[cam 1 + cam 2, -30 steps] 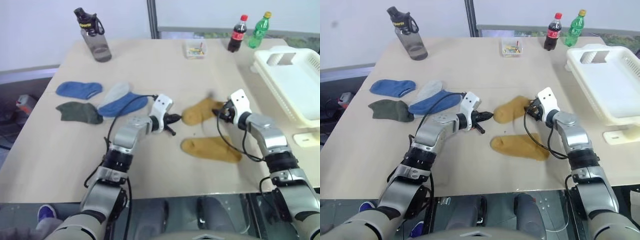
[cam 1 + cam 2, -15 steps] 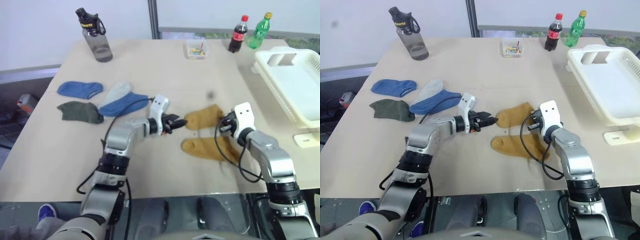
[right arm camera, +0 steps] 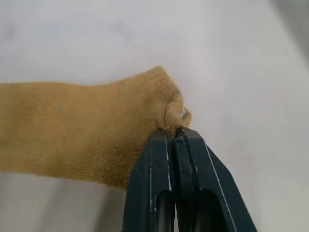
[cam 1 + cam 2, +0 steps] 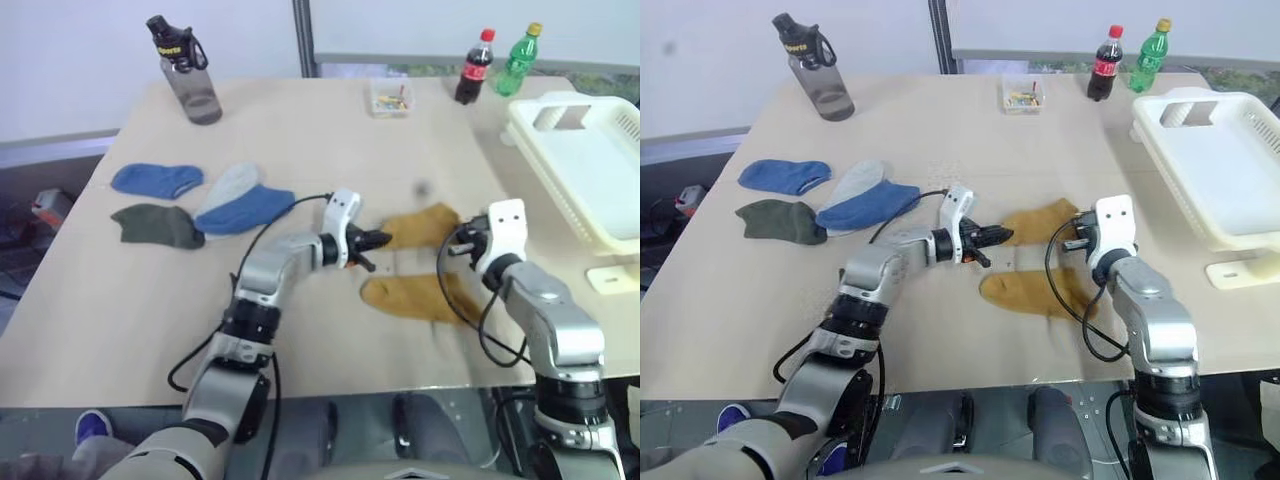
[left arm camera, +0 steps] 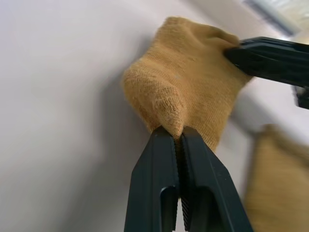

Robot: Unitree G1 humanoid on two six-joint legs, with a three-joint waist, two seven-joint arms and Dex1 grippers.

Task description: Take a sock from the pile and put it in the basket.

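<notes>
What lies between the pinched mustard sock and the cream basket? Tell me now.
The right gripper and bare tabletop separate the mustard-yellow knitted sock, pinched by both hands, left and right, from the cream-white slotted plastic basket.

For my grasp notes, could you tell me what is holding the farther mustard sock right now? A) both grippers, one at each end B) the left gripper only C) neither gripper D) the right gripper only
A: the left gripper and the right gripper each pinch one end of the mustard sock.

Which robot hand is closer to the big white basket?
Right. The right gripper holds the near end of a mustard sock, on the side toward the basket. The left gripper pinches the sock's other end, farther from the basket.
</notes>
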